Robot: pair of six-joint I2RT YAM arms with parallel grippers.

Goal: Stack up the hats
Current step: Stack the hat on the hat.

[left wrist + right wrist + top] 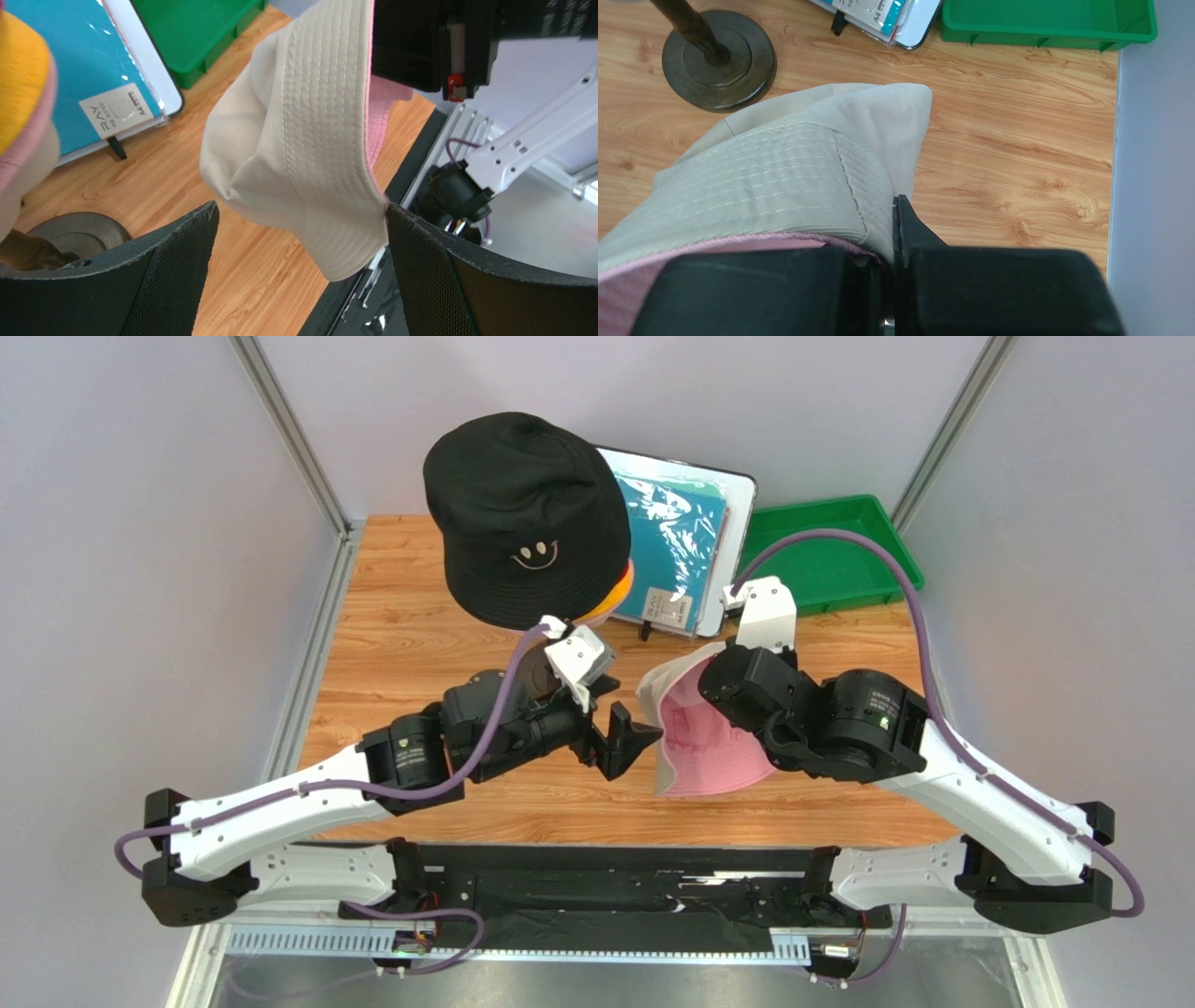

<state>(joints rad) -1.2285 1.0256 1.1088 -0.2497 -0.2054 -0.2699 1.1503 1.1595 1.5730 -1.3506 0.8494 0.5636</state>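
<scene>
A black hat [526, 518] with a smiley tops the stack on the mannequin; an orange-yellow hat's brim [617, 595] peeks out below it and shows in the left wrist view [21, 84]. My right gripper [896, 213] is shut on the brim of a beige hat [780, 168] with a pink inner side [701, 742], holding it above the table. My left gripper [302, 273] is open, its fingers either side of the hanging beige brim [309, 161], the right finger [449, 280] touching its edge. In the top view my left gripper [631, 739] sits just left of the hat.
The mannequin's dark round base [717, 59] stands on the wooden table [407, 637]. A teal sheet in a white frame [673, 532] leans behind it. A green tray [828, 553] sits at the back right. Grey walls close both sides.
</scene>
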